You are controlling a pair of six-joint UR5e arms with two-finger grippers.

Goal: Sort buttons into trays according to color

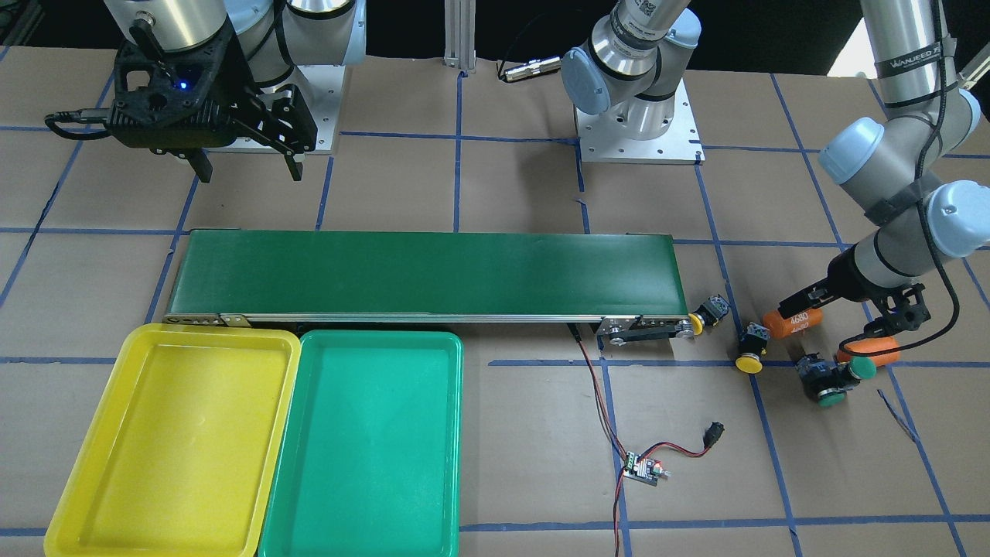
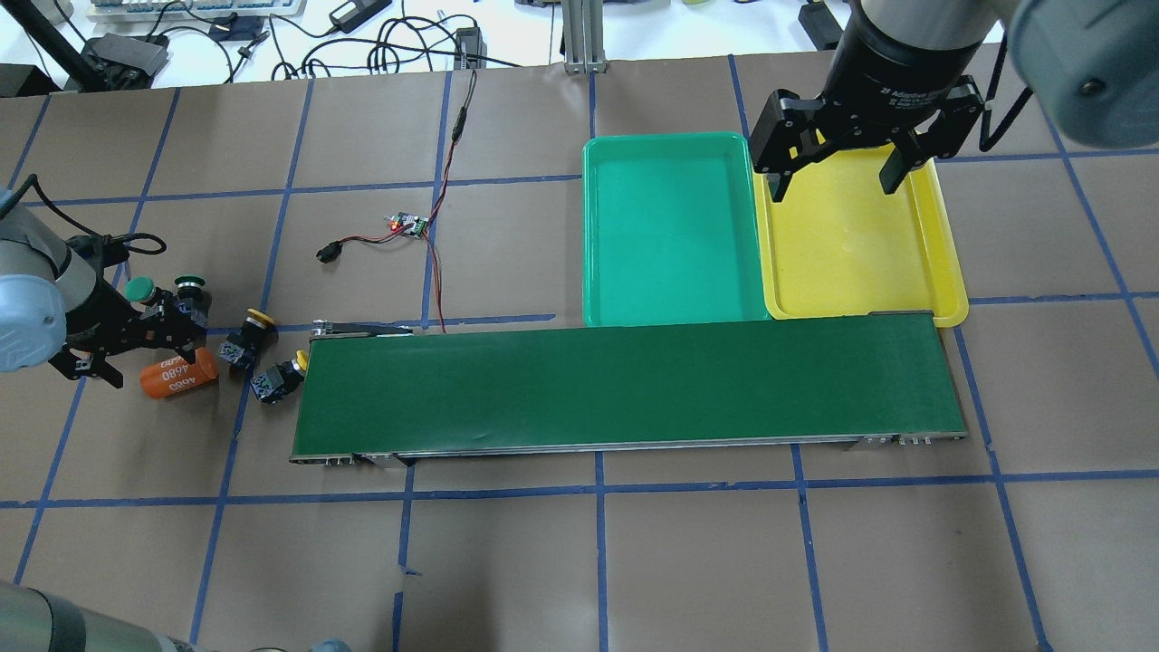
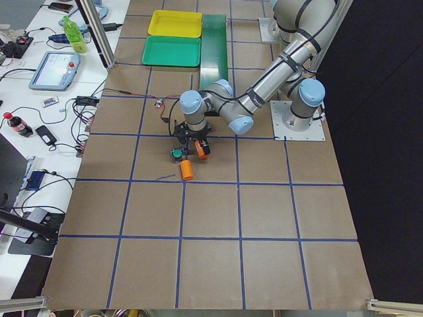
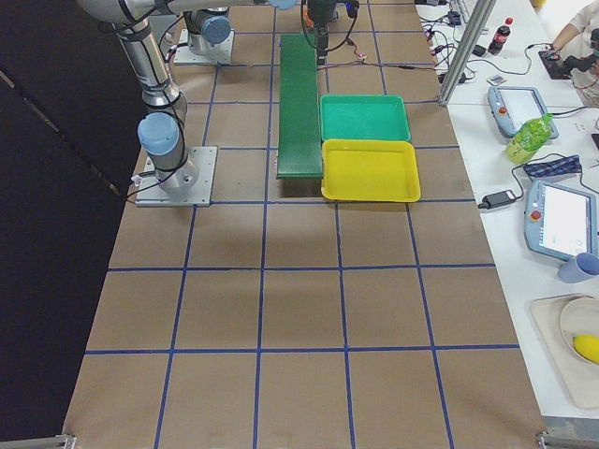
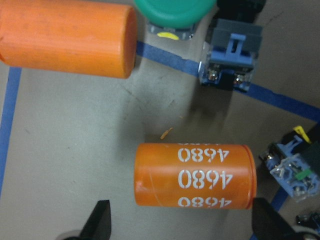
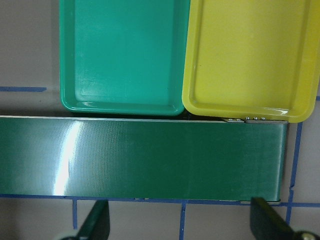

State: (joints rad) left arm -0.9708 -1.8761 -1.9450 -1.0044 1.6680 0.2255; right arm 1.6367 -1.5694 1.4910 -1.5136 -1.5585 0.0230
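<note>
Left claw, spread apart, hangs by the orange cylinder marked 4680, lower middle. The small round-capped buttons lie on the surface above it. It could grab the wrong thing. Right claw, also apart, hangs over the yellow plastic tray.

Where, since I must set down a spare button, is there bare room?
The yellow tray and green tray are empty; the belt beside them is bare, as is the table between belt and arm bases. Crowded: the belt's other end, where four buttons and two cylinders cluster by the left gripper.
</note>
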